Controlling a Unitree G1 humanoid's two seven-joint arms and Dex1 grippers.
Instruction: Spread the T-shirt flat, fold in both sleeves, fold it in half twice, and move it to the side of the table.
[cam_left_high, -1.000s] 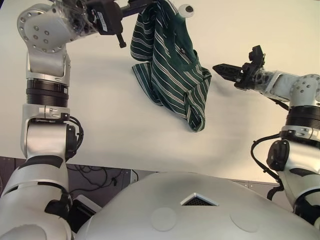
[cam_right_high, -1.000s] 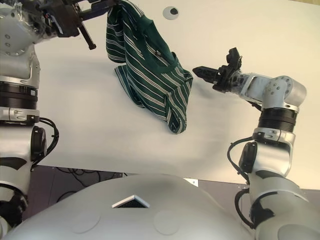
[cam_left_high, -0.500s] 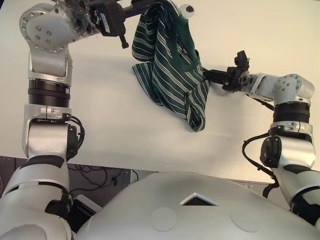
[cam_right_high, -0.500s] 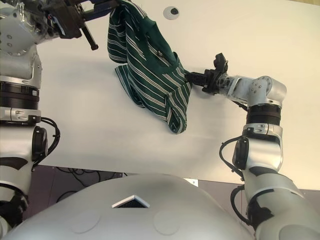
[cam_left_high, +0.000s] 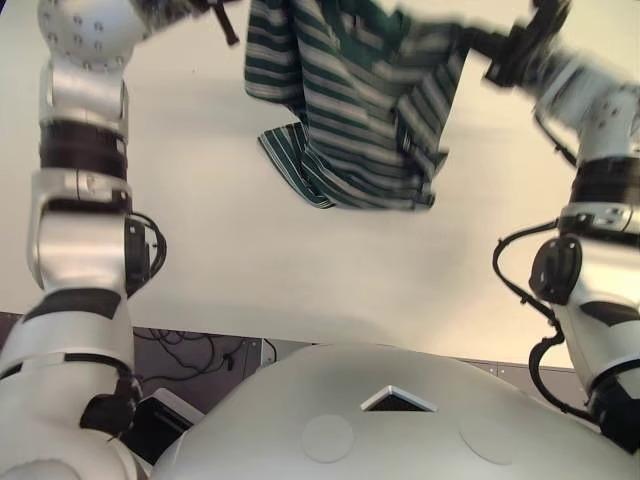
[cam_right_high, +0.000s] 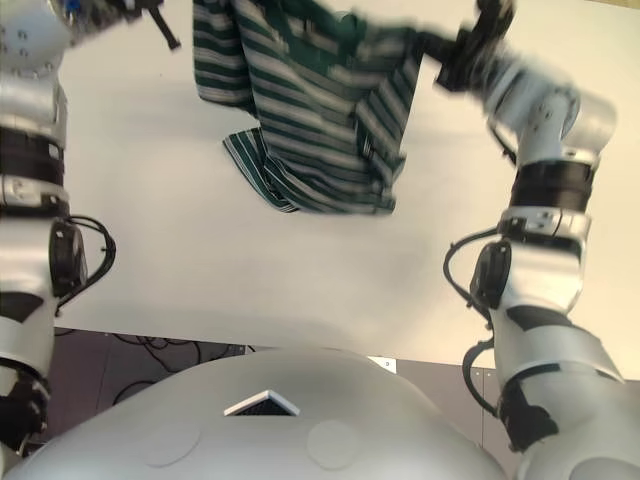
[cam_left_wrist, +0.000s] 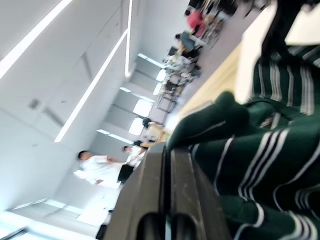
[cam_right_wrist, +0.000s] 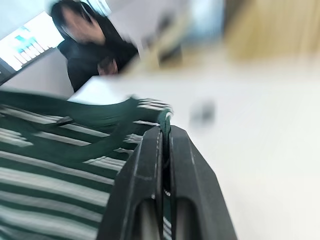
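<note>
The green T-shirt with white stripes hangs stretched between my two grippers above the white table. Its lower folds rest bunched on the tabletop. My left gripper is shut on one upper edge of the T-shirt, at the far left of the cloth. At the far right, my right gripper is shut on the other upper edge, with the cloth pinched between its fingers.
Bare tabletop lies in front of the shirt and on both sides of it. The table's front edge runs close to my body, with dark floor and cables below it.
My right gripper went to the shirt's right edge, shut on it and lifted it up and outward. The left arm moved too, and the shirt now hangs spread wide between them.
</note>
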